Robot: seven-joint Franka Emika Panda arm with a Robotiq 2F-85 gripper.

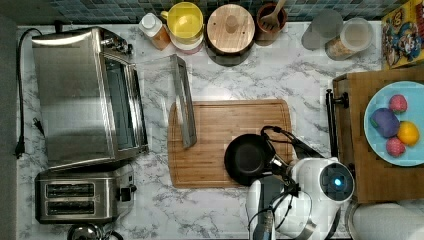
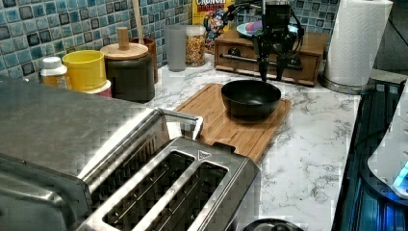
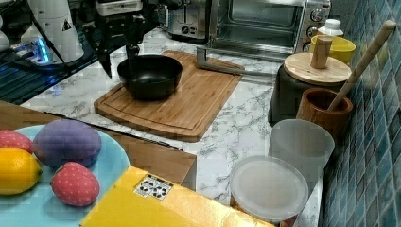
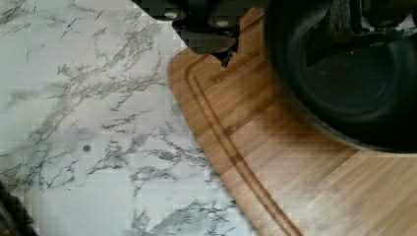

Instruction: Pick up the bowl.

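The black bowl (image 1: 247, 160) sits upright on the wooden cutting board (image 1: 210, 145), near the board's corner closest to the arm. My gripper (image 1: 274, 161) is open and hangs at the bowl's rim on the top view's right. In the right view the gripper (image 3: 119, 61) has one finger just over the rim of the bowl (image 3: 150, 75) and the other outside its wall. The wrist view shows the same straddle: the gripper (image 4: 285, 44) is at the rim of the bowl (image 4: 354, 88). In the left view the gripper (image 2: 271, 72) stands just behind the bowl (image 2: 251, 97).
A toaster oven (image 1: 90, 95) with its door open lies at the board's far side, and a toaster (image 1: 75, 195) stands beside it. Jars and a yellow container (image 1: 185, 22) line the tiled wall. A wooden box (image 1: 360, 165) carries a light blue plate (image 1: 380, 97) of fruit.
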